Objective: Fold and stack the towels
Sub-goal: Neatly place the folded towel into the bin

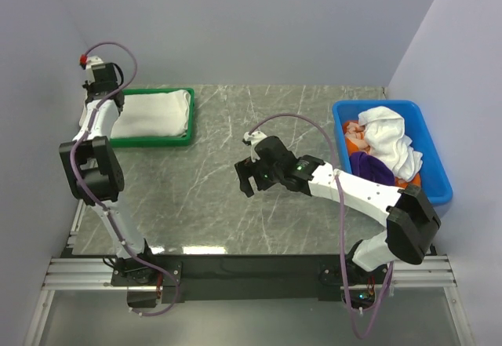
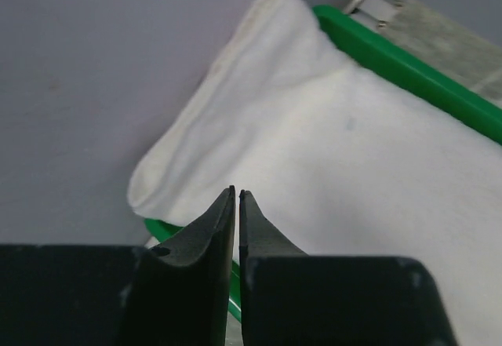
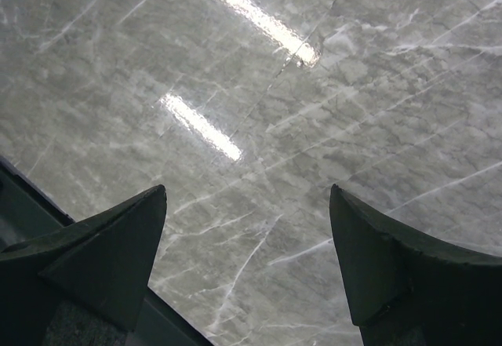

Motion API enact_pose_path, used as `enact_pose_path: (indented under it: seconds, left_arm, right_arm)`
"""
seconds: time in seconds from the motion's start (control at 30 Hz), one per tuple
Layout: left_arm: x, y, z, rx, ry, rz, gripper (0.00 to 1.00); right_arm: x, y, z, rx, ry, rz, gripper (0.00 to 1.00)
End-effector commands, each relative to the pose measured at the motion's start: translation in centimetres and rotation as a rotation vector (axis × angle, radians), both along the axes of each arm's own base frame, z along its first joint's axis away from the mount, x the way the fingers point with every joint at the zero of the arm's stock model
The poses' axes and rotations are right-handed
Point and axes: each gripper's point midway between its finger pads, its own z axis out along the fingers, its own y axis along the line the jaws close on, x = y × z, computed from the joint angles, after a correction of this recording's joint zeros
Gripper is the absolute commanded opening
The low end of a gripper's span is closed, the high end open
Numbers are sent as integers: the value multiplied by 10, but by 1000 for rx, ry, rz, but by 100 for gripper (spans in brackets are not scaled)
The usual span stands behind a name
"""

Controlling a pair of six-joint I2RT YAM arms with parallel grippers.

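Two arms stand at the near edge of the table (image 1: 204,205). In the top view the left arm (image 1: 92,169) reaches to the far left corner, where a green tray (image 1: 157,140) holds a folded towel (image 1: 153,113), white and flat. The arm's wrist is over the tray's left end, and its fingers cannot be made out from here. The right arm (image 1: 353,193) stretches low across the middle of the table. The right gripper (image 1: 245,180) hangs wide over bare marble, well apart from both tray and bin. The blue bin (image 1: 441,185) sits at the right edge. In it a loose white towel (image 1: 391,138) lies crumpled on a purple towel (image 1: 367,164) and an orange towel (image 1: 357,134).

In the left wrist view the left gripper (image 2: 237,193) is close over the folded towel. Its jaws are almost together, with a thin slit between them and nothing in it. The tray's rim runs along the right, and a bit of green shows under the towel's near end, next to the grey wall.

In the right wrist view the two fingers (image 3: 110,252) stand far apart, holding nothing, above veined marble with two streaks of glare.
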Motion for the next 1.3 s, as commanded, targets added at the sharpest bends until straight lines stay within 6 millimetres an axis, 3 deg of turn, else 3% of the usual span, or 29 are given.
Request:
enact_pose_path:
  seconds: [0.0,0.07,0.17,0.37,0.53,0.7,0.83,1.03,1.17,1.27]
  left_arm:
    - [-6,28,-15,52,37,84,12]
    - [-10,40,-36,38,80,119,11]
    - [-16,54,-48,39,103,190,11]
    - [-26,72,-58,18,86,282,10]
    - [-20,68,-53,-55,45,250,11]
    - [-17,55,-27,-91,-30,180,12]
    - [-23,62,-18,-76,-44,201,12]
    - [-30,78,-35,-97,-29,261,11]
    - [-40,93,-62,-157,20,335,12]
    - [-38,91,-66,-200,19,331,13]
  right_arm:
    - [4,1,10,30,-38,15,90]
    - [7,-3,11,26,-40,6,90]
    - [8,-5,10,26,-36,-1,90]
    - [6,-7,5,21,-21,-2,90]
    - [7,-12,4,11,-25,-15,90]
    - [8,-11,9,15,-36,-17,90]
    - [9,-10,10,17,-41,-14,90]
    - [8,-12,6,13,-33,-19,90]
    - [8,-15,5,10,-34,-28,90]
    - [8,-16,7,10,-39,-36,90]
